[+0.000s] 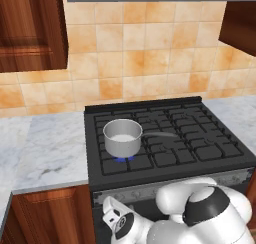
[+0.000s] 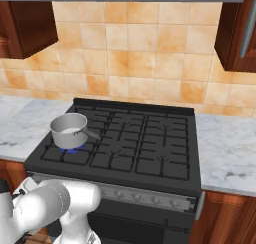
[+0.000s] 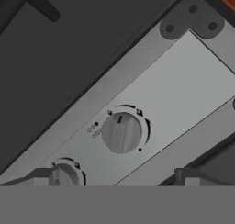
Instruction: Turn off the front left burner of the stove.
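Blue flame under saucepan (image 1: 122,136), front left burner (image 1: 122,159), black stove (image 1: 200,138)

Saucepan (image 1: 122,137) sits on the stove's (image 1: 200,138) front left burner (image 1: 121,159), counter (image 1: 45,148) alongside

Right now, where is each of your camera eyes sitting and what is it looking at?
Left base view: behind the arm on its left, looking down at the stove and saucepan; white arm at lower right.
Right base view: behind on the right, facing the same stove and saucepan over a blue flame; arm at lower left.
Hand view: on the hand, close to the grey knob strip, a knob centred, the open gripper's tips at the bottom.
Both base views share stove, saucepan and tiled wall.
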Available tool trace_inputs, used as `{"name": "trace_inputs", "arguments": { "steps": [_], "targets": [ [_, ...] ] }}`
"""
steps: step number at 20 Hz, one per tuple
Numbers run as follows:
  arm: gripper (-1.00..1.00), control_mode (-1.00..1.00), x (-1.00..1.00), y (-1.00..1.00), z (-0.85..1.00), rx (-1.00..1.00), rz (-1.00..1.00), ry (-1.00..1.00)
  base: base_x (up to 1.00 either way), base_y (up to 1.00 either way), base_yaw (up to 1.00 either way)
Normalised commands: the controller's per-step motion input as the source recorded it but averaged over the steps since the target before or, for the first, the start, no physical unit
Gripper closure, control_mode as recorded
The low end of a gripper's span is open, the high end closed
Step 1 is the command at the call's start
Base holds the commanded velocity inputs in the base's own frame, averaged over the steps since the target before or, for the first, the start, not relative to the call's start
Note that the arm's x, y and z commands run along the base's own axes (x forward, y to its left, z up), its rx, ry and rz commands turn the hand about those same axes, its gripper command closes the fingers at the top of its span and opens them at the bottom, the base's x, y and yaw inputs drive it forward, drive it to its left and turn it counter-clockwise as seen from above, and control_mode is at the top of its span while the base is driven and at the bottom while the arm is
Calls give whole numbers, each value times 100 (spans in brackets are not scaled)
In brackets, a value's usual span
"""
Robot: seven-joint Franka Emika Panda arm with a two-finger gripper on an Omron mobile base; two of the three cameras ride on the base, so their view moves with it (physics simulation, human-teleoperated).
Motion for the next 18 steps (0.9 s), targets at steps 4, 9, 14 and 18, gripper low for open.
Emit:
{"name": "trace_inputs", "arguments": {
  "steps": [4,9,14,18],
  "targets": [
    [-100,-100,9,19,-22,0,0,-11,0,0,0],
    [-100,-100,9,19,-17,0,0,-10,0,0,0],
    [-100,-100,11,2,-6,0,0,-7,0,0,0],
    [-100,-100,6,0,0,0,0,-4,0,0,0]
  ]
}}
